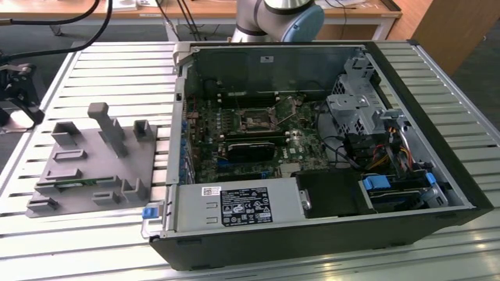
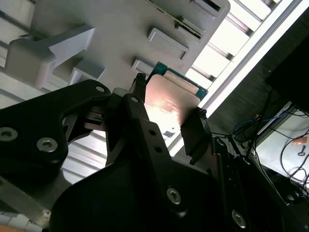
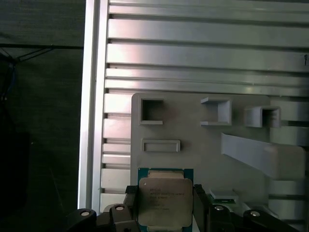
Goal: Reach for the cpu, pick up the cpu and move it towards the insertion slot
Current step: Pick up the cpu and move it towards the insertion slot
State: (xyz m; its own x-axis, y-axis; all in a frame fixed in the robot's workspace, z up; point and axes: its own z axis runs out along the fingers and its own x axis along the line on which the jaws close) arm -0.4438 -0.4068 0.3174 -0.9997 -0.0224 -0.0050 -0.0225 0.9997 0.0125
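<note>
In both wrist views my gripper (image 3: 164, 207) is shut on the cpu (image 3: 164, 200), a small square chip with a silvery top. Its black fingers (image 3: 199, 202) press on two opposite edges. The second wrist view has the cpu (image 2: 169, 104) between the fingers (image 2: 192, 134), above the grey fixture (image 2: 116, 34). In the exterior view the gripper (image 1: 19, 108) is at the far left edge, beside the fixture (image 1: 93, 158). The insertion slot (image 1: 256, 120), a silvery frame around a dark centre, lies on the motherboard inside the open computer case, far to the exterior view's right of the gripper.
The grey fixture carries upright blocks (image 1: 109, 126) and a thin green strip (image 1: 74, 184). The open case (image 1: 312, 146) has raised walls, a drive cage (image 1: 355, 105), cables and a power supply (image 1: 238, 205). The slatted metal table (image 1: 117, 64) ends just left of the fixture.
</note>
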